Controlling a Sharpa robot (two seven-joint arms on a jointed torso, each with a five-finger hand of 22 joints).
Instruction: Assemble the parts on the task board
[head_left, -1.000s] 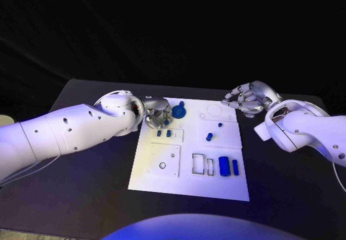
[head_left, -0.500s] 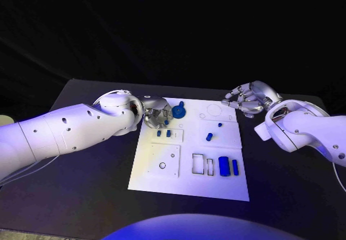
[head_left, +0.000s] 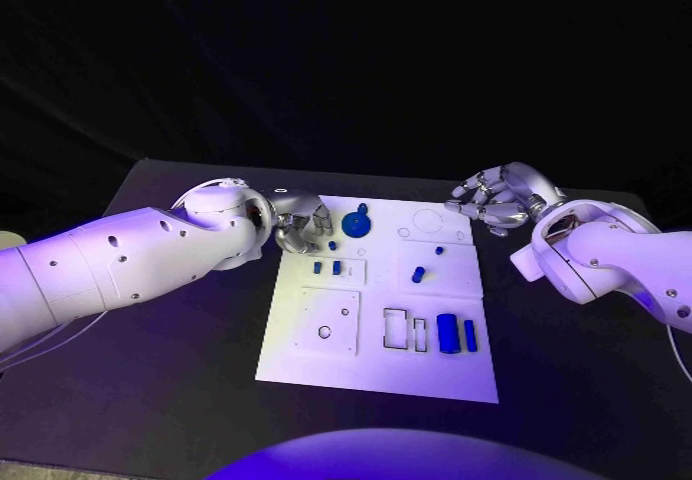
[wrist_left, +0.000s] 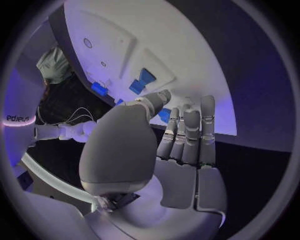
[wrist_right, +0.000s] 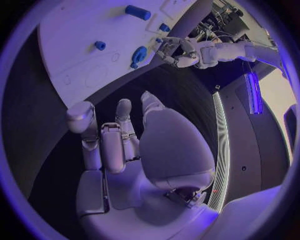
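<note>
- Only thing showing up is some upside-down lettering on a pale strip (wrist_left: 19, 119) in the left wrist view, maybe "sharpa", too blurry to tell.

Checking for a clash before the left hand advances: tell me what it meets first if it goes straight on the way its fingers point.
Probably the small blue part on the board, just ahead of the left hand. Depth is unclear.

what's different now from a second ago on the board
The left hand has drawn back slightly toward the board's left edge, still near the round blue part, with nothing visibly in its fingers. The right hand stayed by the far right corner, fingers curled in on nothing. The blue parts lie where they were.
</note>
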